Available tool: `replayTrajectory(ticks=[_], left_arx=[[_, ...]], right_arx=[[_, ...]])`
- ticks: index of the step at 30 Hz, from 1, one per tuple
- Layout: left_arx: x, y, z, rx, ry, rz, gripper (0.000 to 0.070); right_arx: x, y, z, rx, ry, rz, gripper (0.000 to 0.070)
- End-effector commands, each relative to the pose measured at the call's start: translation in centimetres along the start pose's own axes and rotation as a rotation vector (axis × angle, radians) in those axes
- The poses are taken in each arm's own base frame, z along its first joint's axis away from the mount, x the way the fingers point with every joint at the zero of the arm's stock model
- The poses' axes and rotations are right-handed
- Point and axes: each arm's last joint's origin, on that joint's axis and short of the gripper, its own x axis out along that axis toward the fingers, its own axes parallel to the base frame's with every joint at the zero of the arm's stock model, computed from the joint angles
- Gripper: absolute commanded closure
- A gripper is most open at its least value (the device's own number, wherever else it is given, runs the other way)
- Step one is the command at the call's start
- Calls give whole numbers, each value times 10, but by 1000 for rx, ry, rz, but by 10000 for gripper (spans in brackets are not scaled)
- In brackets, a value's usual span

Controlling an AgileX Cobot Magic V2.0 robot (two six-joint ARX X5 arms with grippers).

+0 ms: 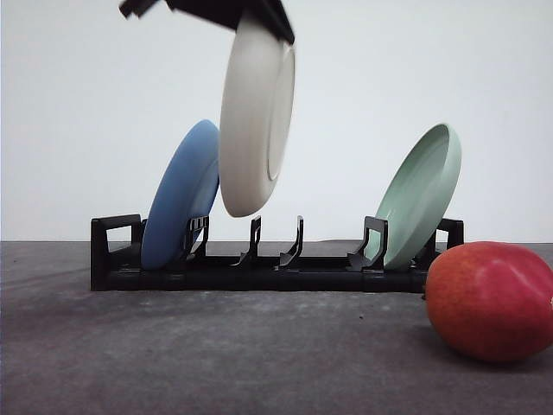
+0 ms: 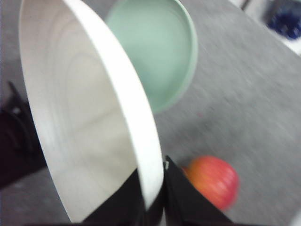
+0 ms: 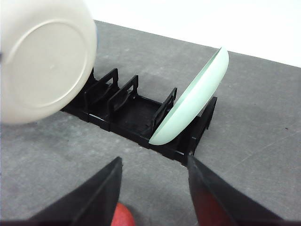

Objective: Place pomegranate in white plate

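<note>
Grey tabletop (image 1: pixel 216 354) under a plain white wall carries everything. Nearest, at about 4 o'clock in the front view, the pomegranate (image 1: pixel 491 300) lies on the tabletop, free of any gripper. The right gripper (image 3: pixel 153 197) hangs outside the front view, its fingers apart and holding nothing. Farther back stands the black rack (image 1: pixel 276 268), with the blue plate (image 1: pixel 177 199) at 9 o'clock and the green plate (image 1: pixel 421 194) at 3 o'clock. Above the rack, toward 12 o'clock, the left gripper (image 2: pixel 153 207) is clamped on the rim of the white plate (image 1: pixel 255 121), which hangs on edge in the air. I judge the task is at an early stage: the plate must be laid flat, then the fruit put in it.
</note>
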Motion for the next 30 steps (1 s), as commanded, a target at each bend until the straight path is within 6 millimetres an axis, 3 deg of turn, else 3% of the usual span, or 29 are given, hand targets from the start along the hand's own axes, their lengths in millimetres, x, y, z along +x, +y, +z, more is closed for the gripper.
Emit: replayTrajectory(ticks=[1,8,15,21,30], left_arx=[[-7,-9,-3,23,-22,-28,697],[-22,-17,-57,138,-120,29,697],[-21,-30,-100,497,50,21,697],[-4,-41,-125,756,224,17,697],[37,-55,-159,1023,371,24,697]], right_arx=[[-3,1,5,-6,-19,4,417],[-3,1,2,2,18,5,417],[-3,1,-1,7,42,6,417],[-3,1,-1,7,42,0,417],[-3,1,-1,7,42,0,417]])
